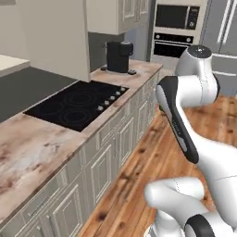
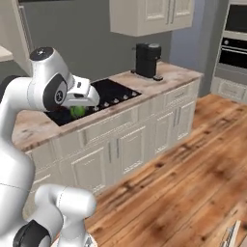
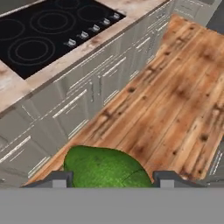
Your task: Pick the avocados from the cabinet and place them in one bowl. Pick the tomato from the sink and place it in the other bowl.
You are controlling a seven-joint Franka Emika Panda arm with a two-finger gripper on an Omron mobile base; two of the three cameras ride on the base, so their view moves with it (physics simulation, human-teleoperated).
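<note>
The gripper (image 3: pixel 112 180) is closed on a green avocado (image 3: pixel 105 167), which sits between the two dark finger tips at the bottom of the hand view; the fruit's lower part is cut off there. In the right base view the same avocado (image 2: pixel 77 111) shows as a small green patch under the white hand, mostly hidden by it, just in front of the black cooktop (image 2: pixel 103 96). The gripper (image 2: pixel 78 112) itself is hard to make out in that view. Beyond the cooktop, a black coffee machine (image 2: pixel 147 59) stands on the marbled counter (image 2: pixel 173 72). Below the cooktop, in the hand view, run the grey cabinet fronts (image 3: pixel 87 87), and beside them the wooden floor (image 3: pixel 175 96).
</note>
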